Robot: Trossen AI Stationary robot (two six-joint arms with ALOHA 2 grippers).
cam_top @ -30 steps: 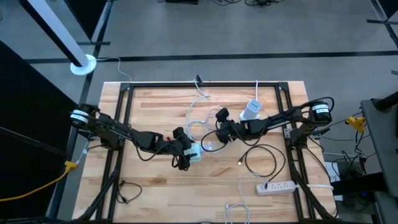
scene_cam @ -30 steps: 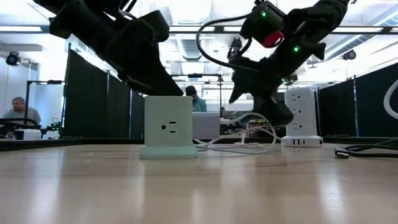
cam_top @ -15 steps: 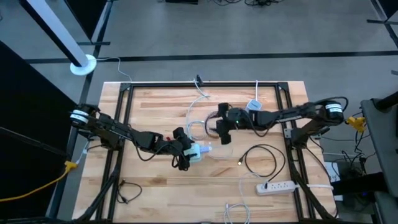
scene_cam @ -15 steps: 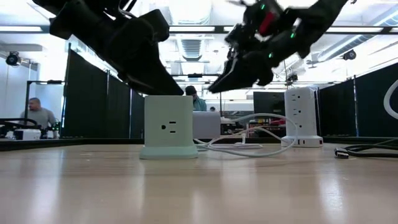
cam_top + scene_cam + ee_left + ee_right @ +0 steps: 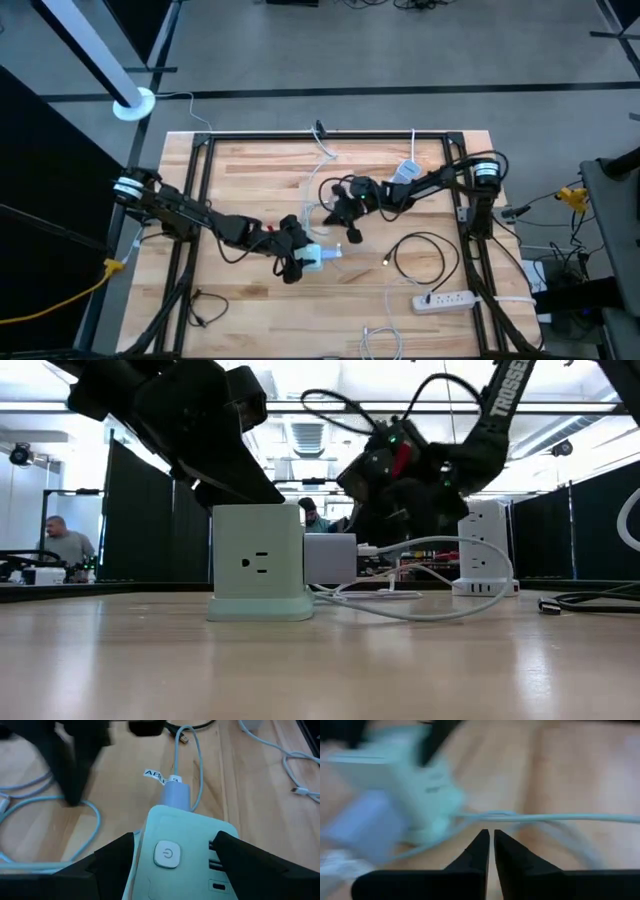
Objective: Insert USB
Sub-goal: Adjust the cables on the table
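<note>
A mint-green power tower (image 5: 311, 259) stands upright on its base on the wooden table, also seen in the low view (image 5: 258, 560). A lilac adapter (image 5: 330, 557) with a white cable (image 5: 440, 550) sticks into the tower's side that faces the table's right; it also shows in the left wrist view (image 5: 175, 797). My left gripper (image 5: 297, 259) is shut on the tower. My right gripper (image 5: 351, 228) hovers shut and empty a little to the tower's far right, above the cable (image 5: 545, 817). My left gripper pinches the tower's two opposite sides (image 5: 142, 845) near its top, one finger (image 5: 107, 857) on each side. The fingers come from the table's left, slanting down. The tower stands upright with its base on the table.
A white power tower (image 5: 403, 175) stands at the far right. A black cable coil (image 5: 420, 255) and a white power strip (image 5: 445, 299) lie at the near right. Loose white cables (image 5: 318, 190) loop behind the mint tower. People show in the room behind.
My left gripper has slid the mint tower, with its adapter, toward the table's near edge; the tower stays upright. My right gripper has swung about and come back toward the tower.
</note>
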